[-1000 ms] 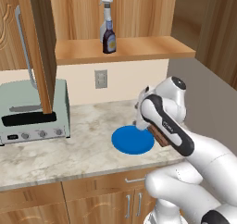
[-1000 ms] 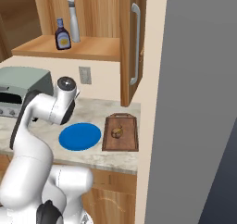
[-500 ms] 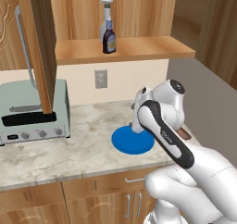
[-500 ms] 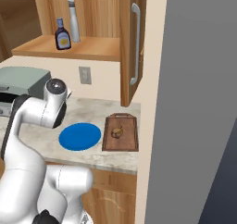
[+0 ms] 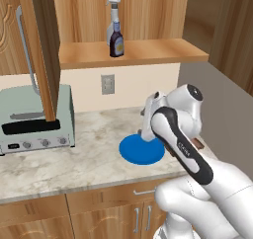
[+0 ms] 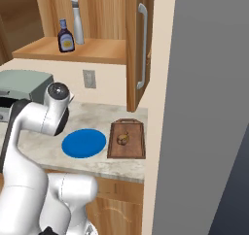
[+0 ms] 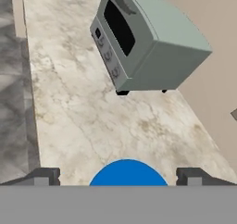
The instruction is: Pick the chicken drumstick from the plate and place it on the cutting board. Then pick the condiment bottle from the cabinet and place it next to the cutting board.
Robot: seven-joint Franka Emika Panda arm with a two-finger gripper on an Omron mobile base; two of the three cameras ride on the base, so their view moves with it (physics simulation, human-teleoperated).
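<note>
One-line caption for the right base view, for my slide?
Drumstick on the cutting board, blue plate bare, condiment bottle on the cabinet shelf.

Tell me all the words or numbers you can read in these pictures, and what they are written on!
No text here can be read.
The small dark condiment bottle with a pale label on the wooden cabinet shelf: the label is too blurred to read.
The grey-green toaster oven has round knobs on its front, with no readable marks.
The pale wall outlet: no writing shows.
</note>
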